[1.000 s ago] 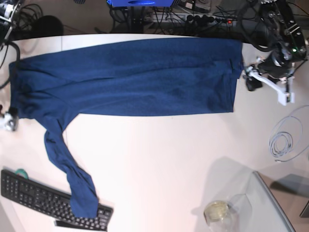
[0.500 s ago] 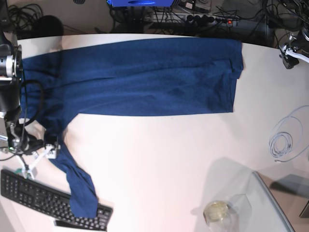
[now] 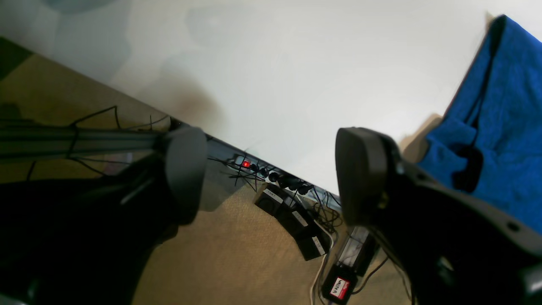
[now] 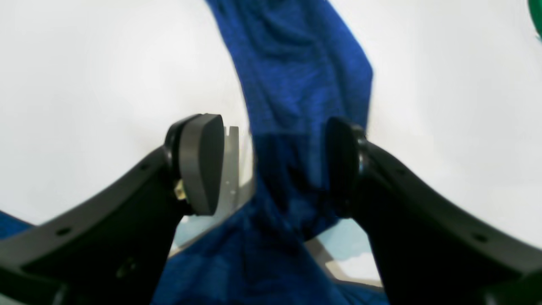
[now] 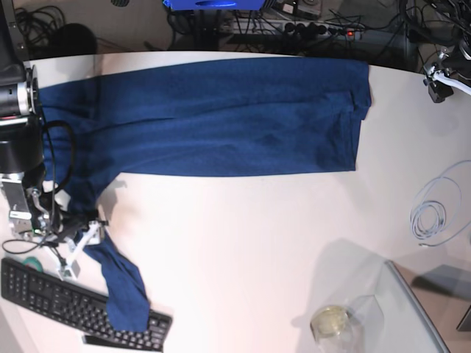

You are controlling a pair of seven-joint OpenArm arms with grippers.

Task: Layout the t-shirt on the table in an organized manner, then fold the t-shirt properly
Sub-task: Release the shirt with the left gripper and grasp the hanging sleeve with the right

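Observation:
The dark navy t-shirt (image 5: 213, 118) lies spread across the far half of the white table (image 5: 257, 235). One long sleeve (image 5: 121, 283) trails toward the front left. My right gripper (image 5: 79, 250) straddles that sleeve (image 4: 296, 84). Its jaws are apart, the right finger (image 4: 343, 165) touches the cloth, and a gap shows beside the left pad (image 4: 201, 163). My left gripper (image 5: 439, 81) hangs open and empty at the table's far right edge, away from the shirt's hem (image 3: 499, 127). In the left wrist view the left gripper (image 3: 271, 173) has only table edge and floor between its fingers.
A black keyboard (image 5: 66, 305) lies at the front left, with the sleeve's end draped over it. A coiled grey cable (image 5: 430, 217) sits at the right. A glass panel (image 5: 416, 312) and a round glass (image 5: 331, 321) stand at the front right. Power adapters (image 3: 296, 216) lie on the floor.
My left gripper has drawn back from the shirt's right hem to the far right edge. My right gripper has come in onto the sleeve and its jaws have narrowed around it.

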